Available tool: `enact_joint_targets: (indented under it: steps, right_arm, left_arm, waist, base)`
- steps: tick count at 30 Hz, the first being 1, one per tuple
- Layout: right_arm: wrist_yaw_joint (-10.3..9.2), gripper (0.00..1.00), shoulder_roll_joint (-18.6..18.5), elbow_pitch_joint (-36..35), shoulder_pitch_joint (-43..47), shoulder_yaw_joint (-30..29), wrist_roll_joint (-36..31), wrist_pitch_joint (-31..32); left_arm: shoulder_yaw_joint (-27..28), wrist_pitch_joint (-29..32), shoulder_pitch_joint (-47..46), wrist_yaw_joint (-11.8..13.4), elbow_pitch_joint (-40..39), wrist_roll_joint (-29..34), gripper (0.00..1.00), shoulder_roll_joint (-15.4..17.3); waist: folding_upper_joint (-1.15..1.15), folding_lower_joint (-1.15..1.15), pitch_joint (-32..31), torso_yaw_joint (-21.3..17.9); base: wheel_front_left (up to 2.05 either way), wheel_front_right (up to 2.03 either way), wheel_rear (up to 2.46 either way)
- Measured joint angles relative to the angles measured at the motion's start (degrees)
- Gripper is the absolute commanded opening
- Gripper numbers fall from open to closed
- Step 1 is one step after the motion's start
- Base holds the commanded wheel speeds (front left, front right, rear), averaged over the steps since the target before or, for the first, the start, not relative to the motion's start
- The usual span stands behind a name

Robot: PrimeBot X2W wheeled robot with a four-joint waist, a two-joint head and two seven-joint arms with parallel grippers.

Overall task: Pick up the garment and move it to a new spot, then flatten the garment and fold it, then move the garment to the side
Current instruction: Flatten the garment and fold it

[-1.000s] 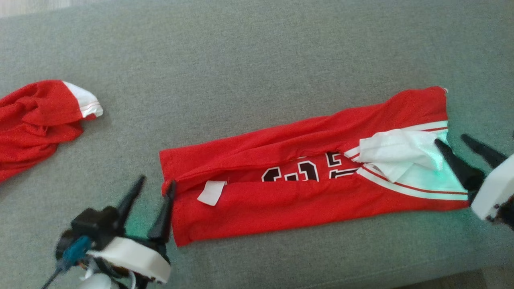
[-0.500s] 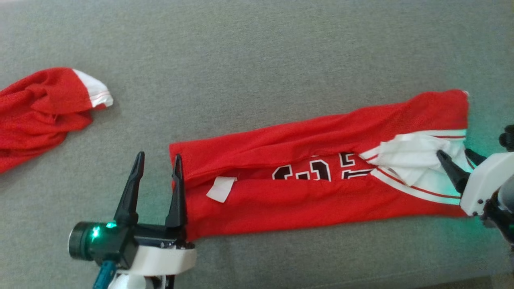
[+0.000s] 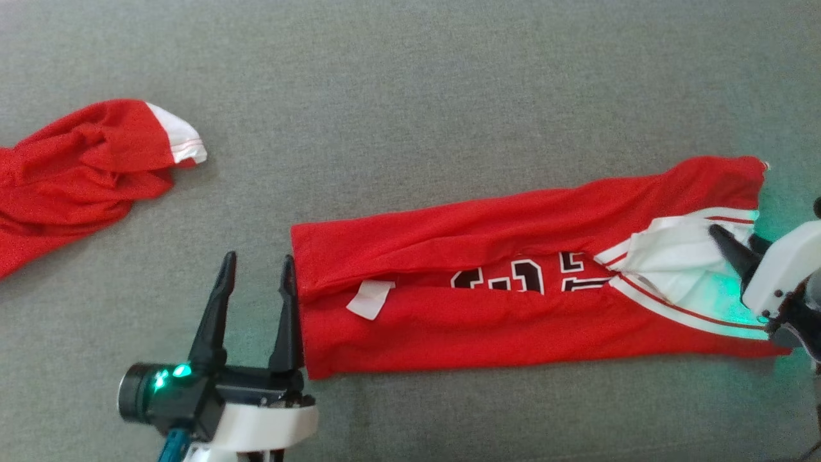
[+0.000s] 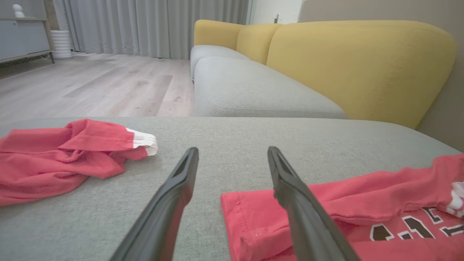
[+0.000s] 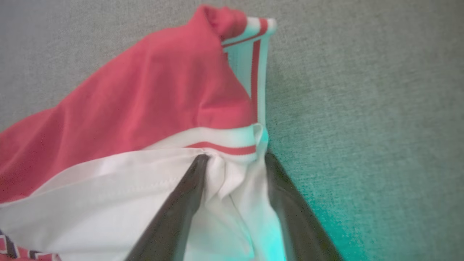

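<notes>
- Folding under way: the garment (image 3: 513, 308), a red jersey already doubled lengthwise into a long strip, lies on the grey cushion (image 3: 410, 96) from centre out to 3 o'clock in the head view
- The left hand (image 3: 258, 258), at 7 o'clock, stands wide open and holds nothing; its inner finger is just beside the strip's hemmed end
- The right hand (image 5: 235, 156), at 3 o'clock, is part open with its fingers astride a bunch of white cloth; no firm pinch shows
- Likely next move: the right hand closes on its end and works it, while the left stays open; the hems should meet squarely, and the grip must take every layer
- Thin, limp knit, creased along the fold; likely to sag and slide once lifted
- Stitched hem, a white label (image 3: 370, 299), black-and-white numerals (image 3: 513, 279) half hidden in the fold; a white band with red stripes (image 3: 680, 256) at the right end
- The cushion is coarse woven cloth; a second red garment (image 3: 83, 167) lies crumpled at 9 o'clock, well apart
</notes>
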Motion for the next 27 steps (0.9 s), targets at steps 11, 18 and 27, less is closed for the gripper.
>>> enact_joint_targets:
  steps: [11, 18, 27]
  right_arm:
    - [0.04, 0.00, -3.60, -0.88, 0.52, -14.68, 1.15, 2.55]
    - [0.03, 0.00, -2.89, -14.41, 3.32, -15.07, 6.25, 11.20]
    - [0.03, 0.00, 12.60, -28.33, 6.95, -8.42, 9.35, 20.30]
  left_arm:
    - [7.14, 0.00, 3.22, -6.04, 2.22, 2.31, 1.00, -5.21]
    - [9.17, 0.00, 6.50, -7.55, 4.59, 4.10, 1.00, -6.10]
    - [9.31, 0.00, 8.04, -7.94, 5.90, 4.47, 1.00, -6.48]
  waist:
    - [0.00, 0.00, -4.18, 0.81]
    - [0.00, -0.01, -7.82, 1.12]
    - [0.00, -0.01, -9.49, 1.35]
  base:
    - [0.00, 0.00, 0.00]
    - [0.00, 0.00, 0.00]
    - [0.00, 0.00, 0.00]
